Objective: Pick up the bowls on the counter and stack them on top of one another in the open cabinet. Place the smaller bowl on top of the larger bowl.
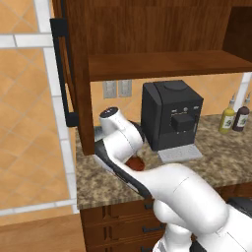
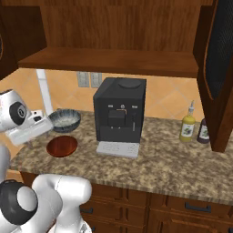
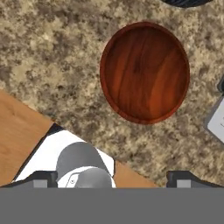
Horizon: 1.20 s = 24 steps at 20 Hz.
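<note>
Approach step: gripper (image 3: 111, 179) above the smaller bowl (image 3: 145, 72), fingers (image 3: 41, 178) spread wide, nothing held. Both bowls sit on the surface (image 2: 164, 154); larger bowl (image 2: 65, 119) just behind. Cabinet shelf (image 2: 113, 61) looks bare, probably. Next: descend, grip a rim.

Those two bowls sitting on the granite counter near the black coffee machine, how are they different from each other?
The shallow glossy reddish-brown bowl is flat like a saucer, while the ribbed grey-blue bowl is deeper with taller sides. The reddish-brown bowl is wood-toned inside; the grey-blue bowl has a pale inside. The reddish-brown bowl sits nearer the counter's front edge, the grey-blue bowl behind it towards the wall. Both are round, upright, empty and rest on the speckled granite counter.
</note>
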### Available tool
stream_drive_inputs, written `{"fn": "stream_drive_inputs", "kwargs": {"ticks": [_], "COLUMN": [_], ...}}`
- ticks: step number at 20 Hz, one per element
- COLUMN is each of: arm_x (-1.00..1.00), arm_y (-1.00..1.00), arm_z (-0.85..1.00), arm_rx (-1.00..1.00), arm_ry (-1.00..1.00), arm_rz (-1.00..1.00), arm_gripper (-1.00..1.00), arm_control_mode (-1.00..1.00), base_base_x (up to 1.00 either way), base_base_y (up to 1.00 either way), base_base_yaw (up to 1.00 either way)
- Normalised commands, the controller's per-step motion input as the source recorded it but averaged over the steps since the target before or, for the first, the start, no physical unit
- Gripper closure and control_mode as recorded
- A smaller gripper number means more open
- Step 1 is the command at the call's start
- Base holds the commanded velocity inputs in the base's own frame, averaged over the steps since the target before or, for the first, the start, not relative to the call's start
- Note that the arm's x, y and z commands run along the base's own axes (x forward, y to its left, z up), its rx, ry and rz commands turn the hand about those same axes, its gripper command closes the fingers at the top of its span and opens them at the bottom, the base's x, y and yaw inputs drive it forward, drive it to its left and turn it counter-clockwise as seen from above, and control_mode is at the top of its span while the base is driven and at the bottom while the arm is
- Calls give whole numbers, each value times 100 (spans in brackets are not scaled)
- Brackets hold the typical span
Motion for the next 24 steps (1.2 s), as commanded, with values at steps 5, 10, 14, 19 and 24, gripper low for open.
{"fn": "stream_drive_inputs", "kwargs": {"ticks": [5,10,14,19,24], "arm_x": [67,33,23,14,8], "arm_y": [30,2,0,0,0], "arm_z": [-58,-33,-40,-48,-36], "arm_rx": [-5,5,0,0,0], "arm_ry": [24,9,2,0,0], "arm_rz": [9,1,0,0,0], "arm_gripper": [-100,-100,-100,-100,-100], "arm_control_mode": [-100,-100,-100,-100,-100], "base_base_x": [0,0,0,0,0], "base_base_y": [0,0,0,0,0], "base_base_yaw": [0,0,0,0,0]}}
